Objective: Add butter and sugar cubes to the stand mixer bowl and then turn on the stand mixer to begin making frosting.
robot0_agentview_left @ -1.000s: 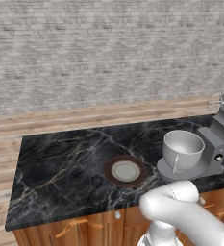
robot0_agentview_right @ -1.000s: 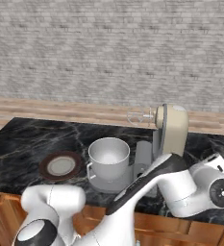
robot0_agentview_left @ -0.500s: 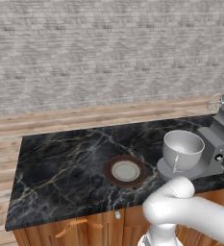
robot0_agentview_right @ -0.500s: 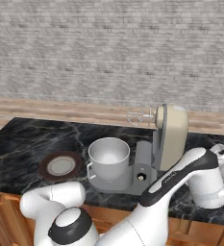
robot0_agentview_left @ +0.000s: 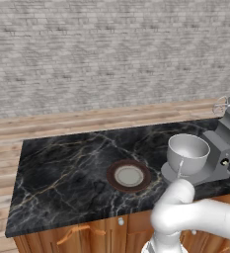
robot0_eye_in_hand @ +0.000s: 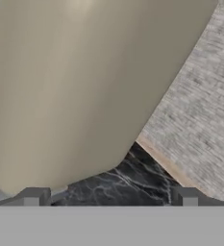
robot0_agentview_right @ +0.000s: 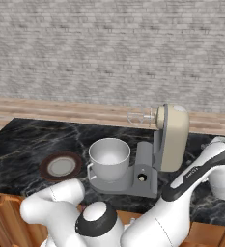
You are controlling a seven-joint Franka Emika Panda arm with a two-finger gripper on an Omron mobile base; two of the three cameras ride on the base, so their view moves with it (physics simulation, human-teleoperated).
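Observation:
The stand mixer (robot0_agentview_right: 171, 139) stands on the black marble counter, its beige head tilted over a grey base, with the wire whisk (robot0_agentview_right: 140, 117) sticking out to the left. The grey-white stand mixer bowl (robot0_agentview_right: 109, 157) sits on that base, and I see nothing inside it (robot0_agentview_left: 188, 153). My arm reaches round the mixer's right side, and my hand (robot0_agentview_right: 224, 179) is low beside it. In the hand view my gripper (robot0_eye_in_hand: 109, 199) is open, its fingertips (robot0_eye_in_hand: 34, 197) wide apart just below the beige head (robot0_eye_in_hand: 75, 86). Butter and sugar cubes are out of view.
A round brown-rimmed plate (robot0_agentview_left: 117, 184) lies on the counter (robot0_agentview_left: 62, 168) left of the mixer. A grey brick wall (robot0_agentview_left: 111, 49) stands behind a wood-plank floor. Wooden cabinet fronts (robot0_agentview_left: 77, 234) run below the counter edge.
My arm has swung further right and up beside the mixer, and my hand has risen a little. Mixer, bowl and plate have not moved. The gripper has stayed open.

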